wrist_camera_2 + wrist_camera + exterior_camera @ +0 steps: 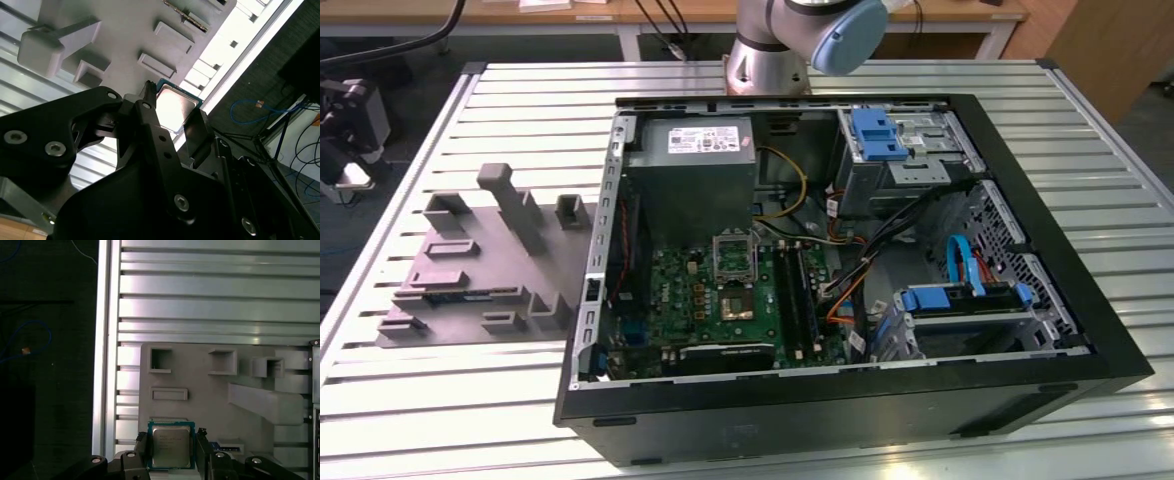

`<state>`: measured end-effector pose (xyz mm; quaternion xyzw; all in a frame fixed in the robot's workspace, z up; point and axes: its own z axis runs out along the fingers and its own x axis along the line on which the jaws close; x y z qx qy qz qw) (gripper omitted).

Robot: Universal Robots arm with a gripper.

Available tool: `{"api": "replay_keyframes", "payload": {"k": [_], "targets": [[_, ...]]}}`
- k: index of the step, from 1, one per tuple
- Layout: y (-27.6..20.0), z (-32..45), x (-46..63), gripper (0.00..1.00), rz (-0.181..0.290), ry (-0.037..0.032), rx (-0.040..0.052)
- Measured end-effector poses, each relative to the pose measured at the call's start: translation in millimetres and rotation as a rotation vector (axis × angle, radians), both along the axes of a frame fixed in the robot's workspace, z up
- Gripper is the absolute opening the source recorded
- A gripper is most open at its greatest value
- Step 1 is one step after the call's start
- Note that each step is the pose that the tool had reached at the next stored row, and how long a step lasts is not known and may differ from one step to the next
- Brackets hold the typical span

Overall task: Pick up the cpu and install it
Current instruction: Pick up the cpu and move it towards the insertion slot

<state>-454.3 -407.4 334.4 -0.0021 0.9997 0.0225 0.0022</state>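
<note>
End effector: your end effector (172,437) has its fingers (142,447) closed in on two opposite edges of the cpu (171,446). It looks clamped on the chip, with no gap in either wrist view.
Cpu: it sits dead centre between the fingers, with its metal top facing the first wrist camera and its sides square to them. Being square, it gives you no long axis to mind.
Tray: the grey tray (200,410) lies behind the cpu. The chip hangs well clear of it.
Bench: the slatted bench (440,400) carries the tray at the exterior view's left.
Case: the open case (854,415) stands just beside the tray, toward the exterior view's right. Its green board (700,310) lies flat inside.
</note>
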Motion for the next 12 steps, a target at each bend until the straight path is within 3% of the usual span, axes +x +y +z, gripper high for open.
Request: {"api": "replay_keyframes", "payload": {"k": [12], "targets": [[0.0, 5.2, 0.0, 0.47, 0.0, -0.0001, 0.0001]]}}
